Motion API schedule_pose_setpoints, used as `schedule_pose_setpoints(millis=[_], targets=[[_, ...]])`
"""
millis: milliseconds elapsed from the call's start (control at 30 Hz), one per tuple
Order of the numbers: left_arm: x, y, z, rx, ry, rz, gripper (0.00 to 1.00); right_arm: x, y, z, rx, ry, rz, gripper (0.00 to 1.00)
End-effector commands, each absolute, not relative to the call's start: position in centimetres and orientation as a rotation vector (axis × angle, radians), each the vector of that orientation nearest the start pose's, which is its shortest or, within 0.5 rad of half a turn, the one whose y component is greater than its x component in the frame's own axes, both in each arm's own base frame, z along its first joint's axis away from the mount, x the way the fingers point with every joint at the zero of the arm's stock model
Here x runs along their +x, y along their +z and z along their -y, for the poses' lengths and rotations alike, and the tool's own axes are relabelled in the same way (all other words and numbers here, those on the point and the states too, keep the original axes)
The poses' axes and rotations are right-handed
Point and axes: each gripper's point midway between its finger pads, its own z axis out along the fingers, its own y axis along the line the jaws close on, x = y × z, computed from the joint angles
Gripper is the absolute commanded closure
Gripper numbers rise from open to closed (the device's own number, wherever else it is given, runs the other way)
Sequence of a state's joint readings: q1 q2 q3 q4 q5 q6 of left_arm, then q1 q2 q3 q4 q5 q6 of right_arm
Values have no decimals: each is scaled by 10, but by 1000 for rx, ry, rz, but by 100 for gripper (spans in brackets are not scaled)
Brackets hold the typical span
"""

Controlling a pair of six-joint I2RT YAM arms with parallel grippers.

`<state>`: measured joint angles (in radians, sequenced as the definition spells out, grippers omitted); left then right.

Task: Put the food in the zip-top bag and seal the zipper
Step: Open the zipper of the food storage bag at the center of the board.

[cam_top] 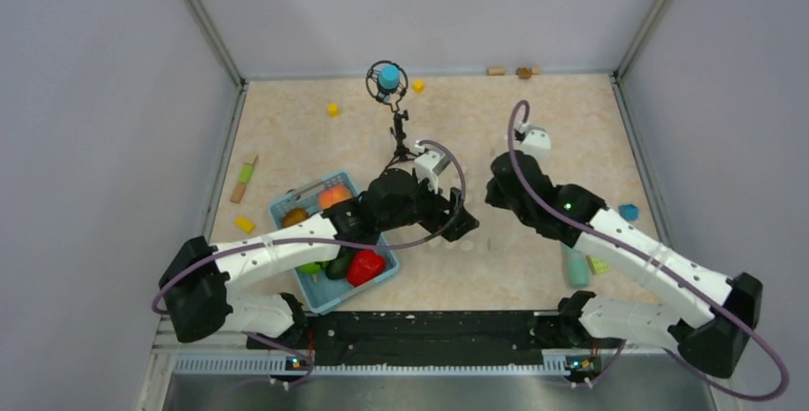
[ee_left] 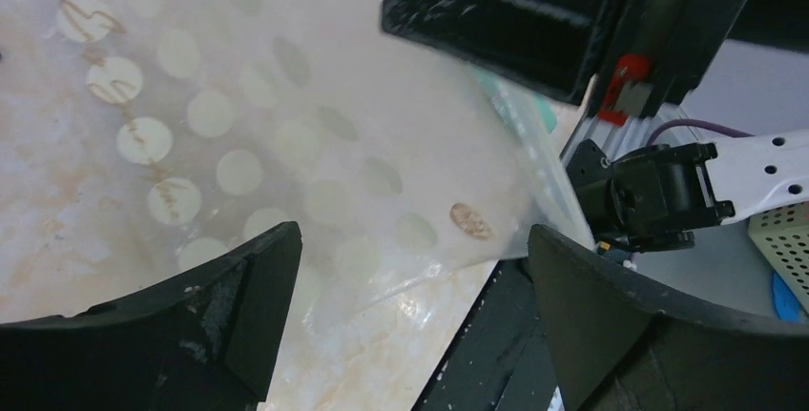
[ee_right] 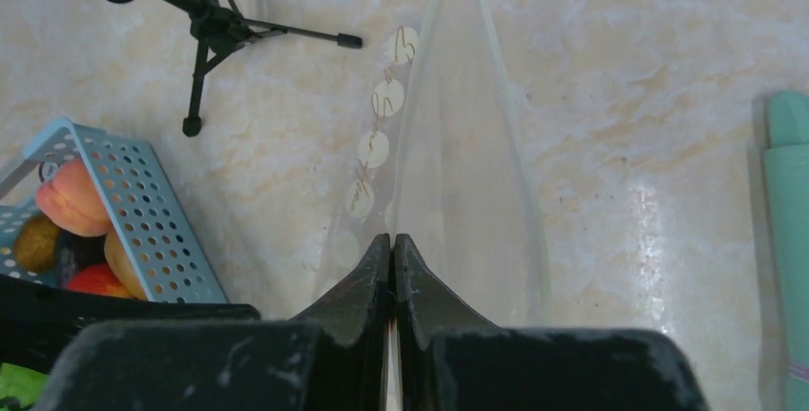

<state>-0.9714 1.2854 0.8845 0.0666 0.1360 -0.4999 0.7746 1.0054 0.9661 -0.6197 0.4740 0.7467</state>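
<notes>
Your dotted zip-top bag [ee_right: 458, 173] hangs in the air between the arms, and the food [cam_top: 365, 265] is all in the blue basket [cam_top: 322, 297]. Right tool [ee_right: 393, 244] is pinching the bag's edge, left tool [ee_left: 410, 249] is spread wide over it. That slick film could slip out of the pinch, and then the mouth collapses.

Tabletop [cam_top: 591, 134] is beige marbled. On or above it, we see:
- a light blue perforated basket [cam_top: 327, 297], near-left
- a mic tripod [cam_top: 400, 125], centre-back
- a dotted zip-top bag [ee_right: 458, 173], held up above mid-table, right of the basket
- a yellow cube [cam_top: 332, 109] back-left, a second cube [cam_top: 418, 86] near the far edge, and a third cube [cam_top: 245, 224] just left of the basket
- a green-and-orange stick [cam_top: 246, 178] by the left edge
- a mint tube [cam_top: 574, 266] and a small blue piece [cam_top: 628, 212] on the right
- brown pieces [cam_top: 496, 71] at the far edge
</notes>
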Motion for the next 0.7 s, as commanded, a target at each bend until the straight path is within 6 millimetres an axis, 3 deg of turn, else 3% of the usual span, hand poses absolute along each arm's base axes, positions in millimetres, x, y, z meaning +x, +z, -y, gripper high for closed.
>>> schedule_pose_setpoints(millis=[0,200,333,500,667], targets=[[201,240,389,501,-1168,-1850,7,259,228,-185,340,251,-2090,100],[215,227,377,316,-1097,-1857,11,262,221,-214,413,296,-2099,100],[219,217,370,259,-1069,-1857,18,260,225,-231,456,448,-2069,100],[222,202,369,254,-1028,-1885,19,257,236,-236,479,562,-2023,100],[221,199,379,284,-1045,-1902,26,255,230,-240,464,576,-2040,100]])
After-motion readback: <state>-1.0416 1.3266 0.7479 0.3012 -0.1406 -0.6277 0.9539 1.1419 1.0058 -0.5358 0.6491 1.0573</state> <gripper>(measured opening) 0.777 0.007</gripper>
